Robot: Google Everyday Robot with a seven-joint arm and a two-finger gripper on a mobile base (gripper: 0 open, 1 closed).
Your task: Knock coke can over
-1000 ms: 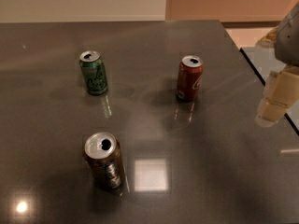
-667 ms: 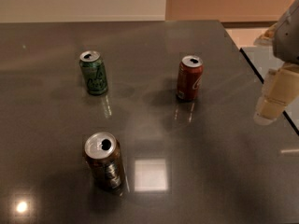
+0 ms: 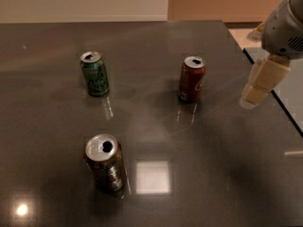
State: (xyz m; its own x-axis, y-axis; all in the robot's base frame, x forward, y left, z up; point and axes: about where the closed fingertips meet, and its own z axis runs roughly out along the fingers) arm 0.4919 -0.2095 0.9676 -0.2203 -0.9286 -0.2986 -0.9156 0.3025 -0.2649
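The coke can (image 3: 191,79), red with white lettering and a silver top, stands upright on the dark table (image 3: 151,126), right of the middle. My gripper (image 3: 259,87) hangs at the right edge of the view, its cream fingers pointing down, to the right of the coke can and apart from it. It holds nothing that I can see.
A green can (image 3: 95,73) stands upright at the left rear. A brown can (image 3: 106,163) with silver markings stands upright at the front left. The table's right edge (image 3: 272,93) runs just beside the gripper, with lighter floor beyond.
The gripper has shifted slightly left, toward the coke can. The three cans have not moved.
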